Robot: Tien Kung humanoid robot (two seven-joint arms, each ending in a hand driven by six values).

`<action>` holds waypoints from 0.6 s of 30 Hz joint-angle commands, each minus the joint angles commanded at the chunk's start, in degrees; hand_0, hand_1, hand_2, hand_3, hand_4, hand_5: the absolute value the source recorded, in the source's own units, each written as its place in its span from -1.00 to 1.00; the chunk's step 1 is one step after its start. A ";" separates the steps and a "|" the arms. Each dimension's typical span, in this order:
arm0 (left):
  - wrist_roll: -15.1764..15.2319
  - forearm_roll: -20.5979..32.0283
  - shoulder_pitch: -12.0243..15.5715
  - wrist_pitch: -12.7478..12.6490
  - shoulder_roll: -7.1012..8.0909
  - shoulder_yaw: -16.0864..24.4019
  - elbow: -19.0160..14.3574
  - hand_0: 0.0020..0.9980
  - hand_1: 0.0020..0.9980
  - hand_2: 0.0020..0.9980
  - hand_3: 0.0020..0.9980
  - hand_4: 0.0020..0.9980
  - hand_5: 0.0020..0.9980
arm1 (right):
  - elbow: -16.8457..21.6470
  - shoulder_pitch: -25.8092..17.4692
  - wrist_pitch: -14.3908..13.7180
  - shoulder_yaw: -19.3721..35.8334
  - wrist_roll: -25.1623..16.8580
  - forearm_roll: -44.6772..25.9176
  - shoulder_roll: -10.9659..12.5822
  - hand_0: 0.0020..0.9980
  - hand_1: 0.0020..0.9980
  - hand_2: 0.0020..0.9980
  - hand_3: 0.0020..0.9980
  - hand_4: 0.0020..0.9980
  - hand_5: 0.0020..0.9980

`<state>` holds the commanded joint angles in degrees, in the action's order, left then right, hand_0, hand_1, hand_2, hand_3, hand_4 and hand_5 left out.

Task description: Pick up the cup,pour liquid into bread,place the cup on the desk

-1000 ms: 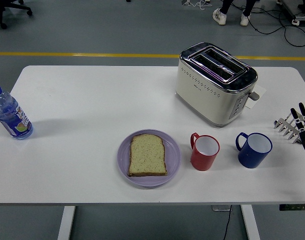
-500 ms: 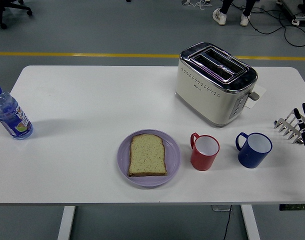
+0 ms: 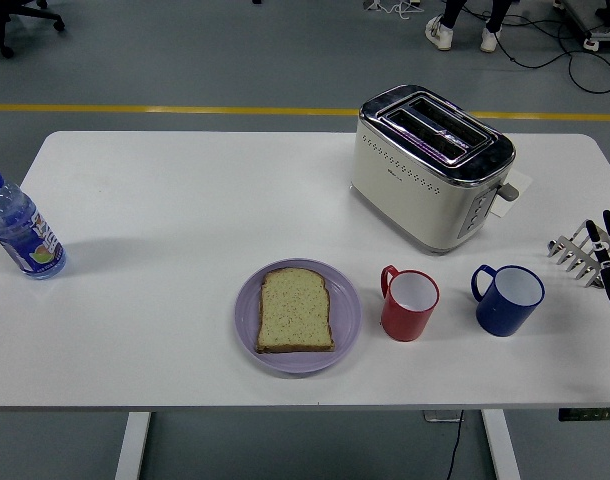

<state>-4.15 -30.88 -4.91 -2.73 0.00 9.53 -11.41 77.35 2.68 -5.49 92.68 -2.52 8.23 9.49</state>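
Observation:
A red cup [image 3: 410,304] stands upright right of a purple plate [image 3: 347,322] that carries a slice of bread [image 3: 296,310]. A blue cup [image 3: 508,299] stands upright right of the red cup. My right hand [image 3: 597,254] is at the picture's right edge, right of the blue cup and apart from it, fingers spread and holding nothing. My left arm is out of view.
A cream and chrome toaster [image 3: 430,166] stands behind the cups. A water bottle [image 3: 22,227] with a blue cap stands at the table's left edge. A person's feet show on the floor at the top.
My right hand has drifted slightly right, toward the picture's edge. Nothing else has moved.

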 joint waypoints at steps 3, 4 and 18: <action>-0.01 0.04 0.05 0.00 0.00 -0.11 0.01 0.27 0.29 0.31 0.10 -0.36 0.68 | 0.00 -0.05 0.04 -0.02 -0.04 -0.17 0.03 0.34 0.17 0.27 0.25 0.30 -0.31; -0.02 0.08 0.13 0.00 0.00 -0.25 0.03 0.27 0.29 0.31 0.10 -0.36 0.68 | -0.04 -0.11 0.10 -0.03 -0.14 -0.41 0.06 0.34 0.17 0.27 0.25 0.30 -0.31; -0.05 0.05 0.17 -0.01 0.00 -0.18 0.03 0.27 0.29 0.31 0.10 -0.36 0.68 | -0.37 -0.11 0.19 -0.20 -0.38 -1.17 -0.15 0.33 0.17 0.27 0.25 0.29 -0.33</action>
<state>-4.21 -30.83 -4.74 -2.74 0.00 9.35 -11.38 76.98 2.57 -5.30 92.48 -2.91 7.06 9.33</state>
